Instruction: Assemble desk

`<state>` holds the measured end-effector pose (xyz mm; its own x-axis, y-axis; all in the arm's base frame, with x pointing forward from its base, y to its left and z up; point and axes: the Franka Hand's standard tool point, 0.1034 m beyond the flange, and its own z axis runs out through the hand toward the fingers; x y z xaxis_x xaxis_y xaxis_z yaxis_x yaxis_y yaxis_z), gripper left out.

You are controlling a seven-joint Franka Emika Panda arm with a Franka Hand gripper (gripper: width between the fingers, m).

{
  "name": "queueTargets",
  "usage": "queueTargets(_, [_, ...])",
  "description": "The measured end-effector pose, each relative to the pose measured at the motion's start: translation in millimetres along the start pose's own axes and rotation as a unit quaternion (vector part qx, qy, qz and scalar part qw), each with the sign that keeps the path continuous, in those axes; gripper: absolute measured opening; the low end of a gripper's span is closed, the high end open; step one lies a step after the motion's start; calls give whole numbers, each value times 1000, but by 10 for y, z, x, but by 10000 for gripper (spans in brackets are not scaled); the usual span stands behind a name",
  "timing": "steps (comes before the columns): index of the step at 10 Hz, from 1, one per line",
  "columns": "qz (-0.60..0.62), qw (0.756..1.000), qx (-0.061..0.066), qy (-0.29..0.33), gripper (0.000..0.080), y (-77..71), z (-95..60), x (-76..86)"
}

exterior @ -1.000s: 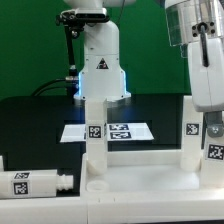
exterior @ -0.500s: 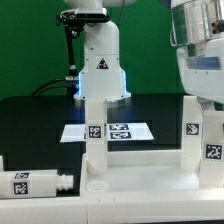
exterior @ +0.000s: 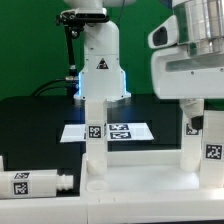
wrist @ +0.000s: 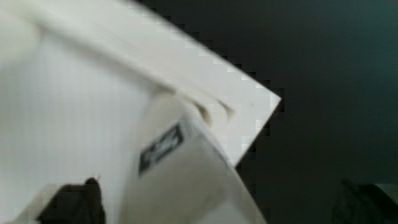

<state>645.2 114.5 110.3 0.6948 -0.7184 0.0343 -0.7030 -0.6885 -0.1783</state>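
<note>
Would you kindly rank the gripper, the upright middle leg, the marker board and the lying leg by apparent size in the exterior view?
1. gripper, though nearness inflates it
2. middle leg
3. marker board and lying leg look alike; unranked

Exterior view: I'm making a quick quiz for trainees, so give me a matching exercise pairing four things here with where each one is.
Things:
1. loose leg
2. middle leg
3. marker board
4. hand

Places:
A. flat on the dark table behind the desk panel
B. standing upright on the panel, near the middle of the picture
C. lying on its side at the exterior view's left
D. above the upright leg at the exterior view's right

Pairs: 1-C, 2-B, 3-A, 4-D
</note>
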Motion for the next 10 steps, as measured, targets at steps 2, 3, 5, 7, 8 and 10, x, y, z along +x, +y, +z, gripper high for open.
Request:
queueTargets(2, [-218,976,-7,24,649,-46,-20,73])
queueTargets(3, [-222,975,-8,22,649,-30,-10,65])
queueTargets(5, [-208,978,-8,22,517,-29,-9,68])
queueTargets(7, [-76,997,-16,13,308,-8,-12,64])
queueTargets(8, [-20,1000,-17,13,308,-4,-12,66])
queueTargets(10, [164,986,-13,12,308,54,-13,93])
